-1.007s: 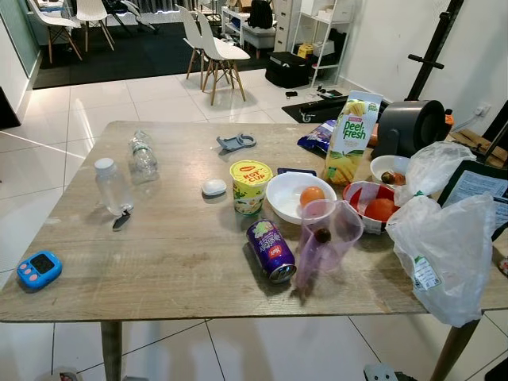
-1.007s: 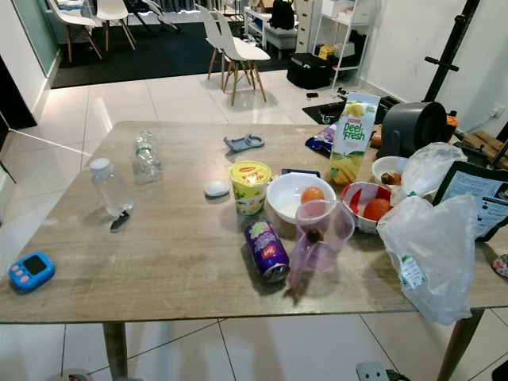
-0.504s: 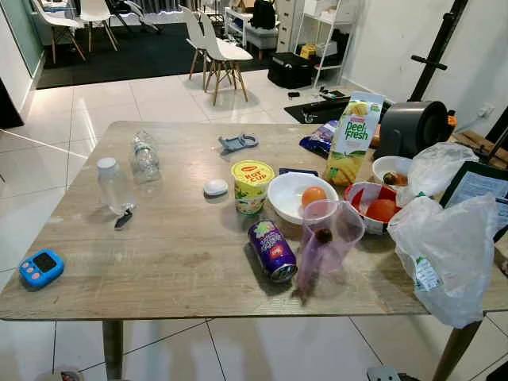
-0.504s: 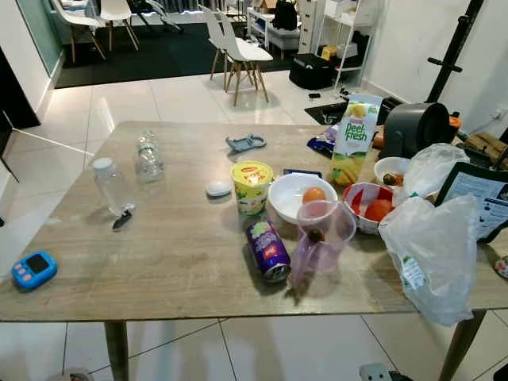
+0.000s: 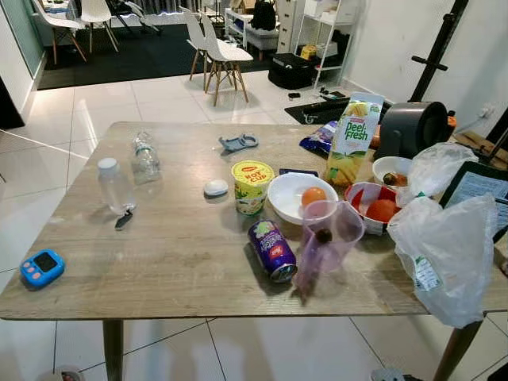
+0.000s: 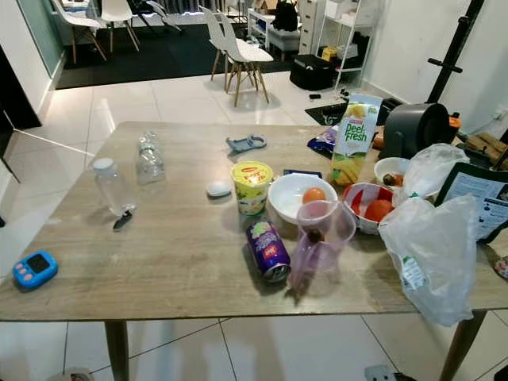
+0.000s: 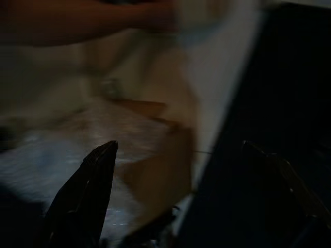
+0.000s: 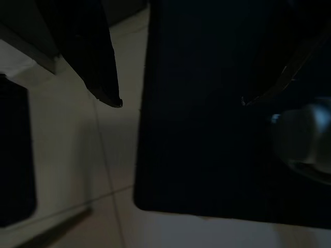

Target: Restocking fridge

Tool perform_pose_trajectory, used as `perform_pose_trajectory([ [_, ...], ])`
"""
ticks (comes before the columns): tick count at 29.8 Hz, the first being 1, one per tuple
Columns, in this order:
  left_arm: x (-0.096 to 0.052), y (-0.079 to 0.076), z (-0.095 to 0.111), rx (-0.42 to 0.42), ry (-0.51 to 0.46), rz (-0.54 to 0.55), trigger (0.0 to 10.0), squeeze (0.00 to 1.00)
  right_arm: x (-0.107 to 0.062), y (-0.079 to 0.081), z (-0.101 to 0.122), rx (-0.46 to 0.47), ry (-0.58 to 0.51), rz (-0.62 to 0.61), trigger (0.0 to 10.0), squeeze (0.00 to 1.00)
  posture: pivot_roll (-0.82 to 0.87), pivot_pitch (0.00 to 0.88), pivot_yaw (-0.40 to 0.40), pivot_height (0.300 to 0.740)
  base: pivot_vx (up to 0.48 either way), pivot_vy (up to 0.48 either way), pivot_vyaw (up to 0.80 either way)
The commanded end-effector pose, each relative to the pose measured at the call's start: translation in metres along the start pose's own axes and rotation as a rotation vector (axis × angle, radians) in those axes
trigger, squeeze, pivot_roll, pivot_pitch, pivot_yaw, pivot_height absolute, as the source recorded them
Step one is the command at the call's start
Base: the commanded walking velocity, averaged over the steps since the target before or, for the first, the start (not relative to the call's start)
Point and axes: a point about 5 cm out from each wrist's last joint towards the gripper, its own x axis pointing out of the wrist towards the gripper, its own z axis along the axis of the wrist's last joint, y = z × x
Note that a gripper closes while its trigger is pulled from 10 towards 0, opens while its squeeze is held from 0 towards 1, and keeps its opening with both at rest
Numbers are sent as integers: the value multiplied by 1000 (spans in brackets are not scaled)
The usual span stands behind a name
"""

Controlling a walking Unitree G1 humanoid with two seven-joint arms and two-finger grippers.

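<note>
Looking down from the head, the left eye view has barely shifted from a second ago; nothing on the wooden table [image 5: 159, 262] has moved, so restocking has not begun. The juice carton [image 5: 354, 136], purple can [image 5: 271, 250] and noodle cup [image 5: 252, 186] wait there. The left wrist view, blurred, shows the left gripper [image 7: 178, 150] spread apart. The right gripper [image 8: 181, 101] hangs open above a dark, flat surface.
</note>
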Motion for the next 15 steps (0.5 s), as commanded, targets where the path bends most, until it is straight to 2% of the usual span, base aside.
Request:
perform_pose_trajectory([
  [1, 2, 17, 0, -30, -5, 70, 10000, 0, 0, 0, -5, 5, 18, -9, 10000, 0, 103, 0, -18, 740, 0, 0, 0],
  [2, 2, 17, 0, -30, -5, 70, 10000, 0, 0, 0, -5, 5, 18, -9, 10000, 0, 103, 0, -18, 740, 0, 0, 0],
  [3, 2, 28, 0, -50, -6, 115, 10000, 0, 0, 0, -5, 10, 20, -14, 10000, 0, 104, 0, -17, 740, 0, 0, 0],
  [5, 2, 28, 0, -50, -6, 115, 10000, 0, 0, 0, -5, 10, 20, -14, 10000, 0, 104, 0, -17, 740, 0, 0, 0],
  [7, 3, 49, 2, -90, -13, 193, 10000, 0, -1, 1, -6, 17, 24, -18, 10000, 0, 107, 0, -13, 740, 0, 0, 0],
  [8, 3, 49, 2, -90, -13, 193, 10000, 0, -1, 1, -6, 17, 24, -18, 10000, 0, 107, 0, -13, 740, 0, 0, 0],
  [9, 4, 58, 8, -142, -43, 214, 10000, 0, -1, 2, -6, 20, 24, -18, 10000, 0, 109, 0, -12, 740, 0, 0, 0],
  [13, 4, 59, 17, -150, -78, 207, 10000, 0, -1, 2, -6, 21, 23, -20, 10000, 0, 112, 0, -12, 740, 0, 0, 0],
  [15, 5, 53, 20, -161, -85, 165, 10000, 0, -1, -1, -6, 41, 25, -38, 10000, 0, 112, 0, -13, 740, 0, 0, 0],
])
